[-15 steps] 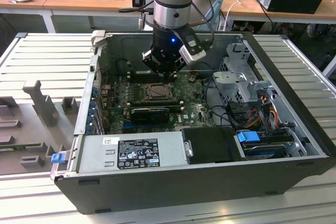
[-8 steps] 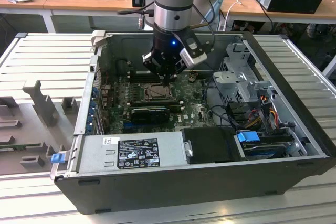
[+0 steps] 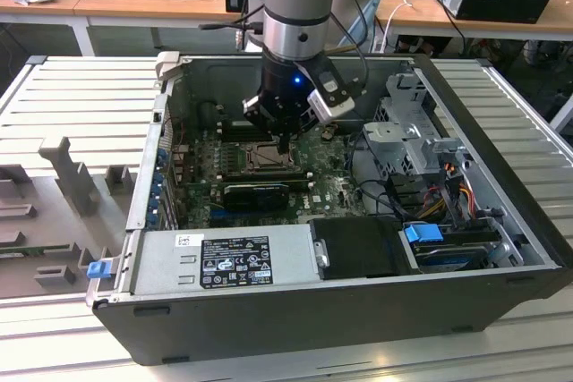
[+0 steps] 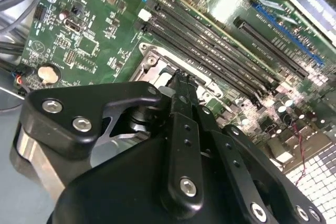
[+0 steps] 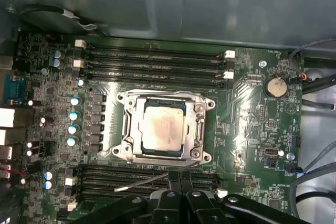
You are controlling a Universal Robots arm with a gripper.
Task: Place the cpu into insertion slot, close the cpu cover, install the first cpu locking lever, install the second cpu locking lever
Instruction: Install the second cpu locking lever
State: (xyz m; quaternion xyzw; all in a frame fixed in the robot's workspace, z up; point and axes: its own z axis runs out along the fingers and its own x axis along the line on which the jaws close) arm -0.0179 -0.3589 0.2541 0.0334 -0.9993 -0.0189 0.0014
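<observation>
The pale cpu (image 5: 164, 127) lies flat in the insertion slot (image 5: 127, 149) at the middle of the green board. The metal cpu cover (image 5: 132, 124) is folded down around it, framing the chip. A thin silver locking lever (image 5: 142, 183) sticks out slantwise from the socket's near edge, its free end lifted off the board. My gripper (image 5: 178, 181) is shut with nothing between its fingers, its tips just beside that lever's inner end. In the exterior view the gripper (image 3: 284, 142) hangs over the socket (image 3: 255, 157). The second wrist view shows the closed fingertips (image 4: 177, 80) above the socket's corner (image 4: 155, 64).
Long black memory slots (image 5: 152, 64) run along both sides of the socket. A coin battery (image 5: 275, 86) and cables (image 5: 315, 85) sit at one end of the board. A black card (image 3: 255, 194), the power supply (image 3: 224, 257) and a drive cage (image 3: 412, 145) crowd the open case.
</observation>
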